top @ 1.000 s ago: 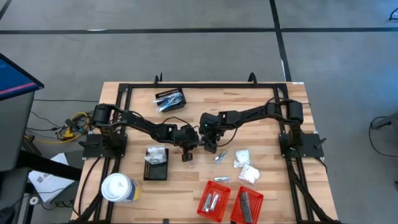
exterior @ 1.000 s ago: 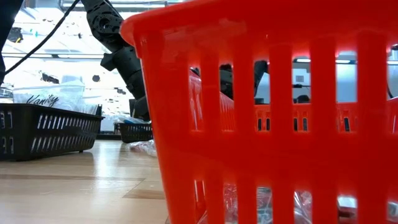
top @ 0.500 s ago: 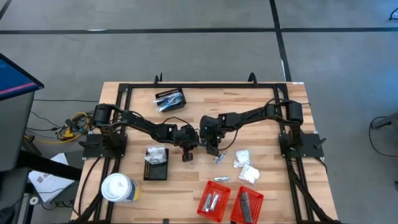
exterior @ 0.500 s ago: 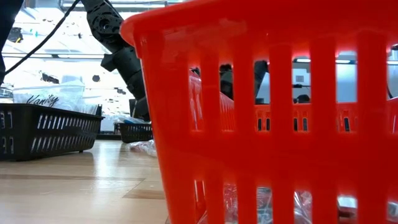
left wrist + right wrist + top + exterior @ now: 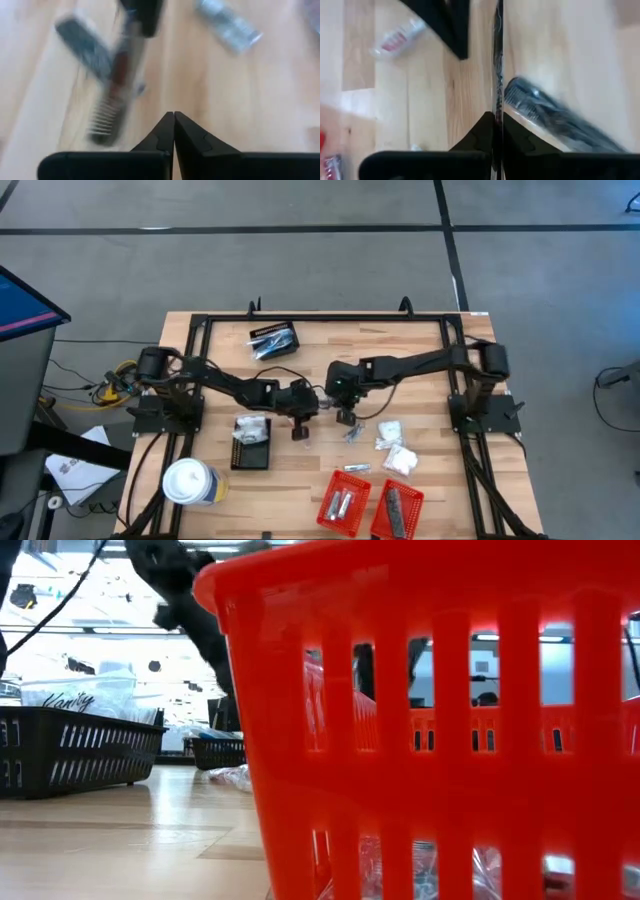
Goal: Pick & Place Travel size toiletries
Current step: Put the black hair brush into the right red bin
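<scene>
Grippers meet mid-table — left gripper [image 5: 301, 430] closed, right gripper [image 5: 347, 420] apparently pinching a thin stick [image 5: 497, 65].

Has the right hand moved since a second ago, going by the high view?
Yes. The right hand has risen slightly and closed on a thin dark stick, judged against the black basket.

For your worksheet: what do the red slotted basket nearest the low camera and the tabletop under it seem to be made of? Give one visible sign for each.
Red slotted basket: probably moulded plastic, glossy; even colour, smooth rounded rim, cleanly formed slots.
Tabletop: looks like pale wood planks with a smooth, slightly shiny finish; grain lines and board joints show.
</scene>
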`<act>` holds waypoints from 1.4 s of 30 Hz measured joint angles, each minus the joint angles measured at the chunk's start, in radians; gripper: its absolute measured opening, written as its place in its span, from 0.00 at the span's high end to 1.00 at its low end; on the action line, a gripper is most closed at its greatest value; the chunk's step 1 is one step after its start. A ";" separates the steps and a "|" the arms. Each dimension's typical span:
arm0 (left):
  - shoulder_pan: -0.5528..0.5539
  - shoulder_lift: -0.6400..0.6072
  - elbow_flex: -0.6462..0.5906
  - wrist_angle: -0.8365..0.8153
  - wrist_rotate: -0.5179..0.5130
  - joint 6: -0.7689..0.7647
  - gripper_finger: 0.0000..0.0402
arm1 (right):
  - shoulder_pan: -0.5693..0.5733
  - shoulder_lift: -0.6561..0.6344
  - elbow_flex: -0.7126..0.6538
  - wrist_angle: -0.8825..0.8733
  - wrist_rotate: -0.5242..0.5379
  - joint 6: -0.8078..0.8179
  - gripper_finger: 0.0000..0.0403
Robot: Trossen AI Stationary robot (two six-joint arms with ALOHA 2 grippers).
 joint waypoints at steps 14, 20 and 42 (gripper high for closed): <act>-0.178 -0.416 -0.101 0.052 -0.098 0.076 0.99 | 0.263 -0.319 0.001 -0.026 0.388 0.290 0.99; -0.163 -0.551 -0.136 0.055 -0.155 0.080 0.99 | 0.388 -0.320 0.001 -0.159 0.367 0.621 0.99; -0.137 -0.810 -0.196 -0.015 -0.241 0.018 0.99 | 1.054 -0.171 0.116 -0.289 0.161 2.083 1.00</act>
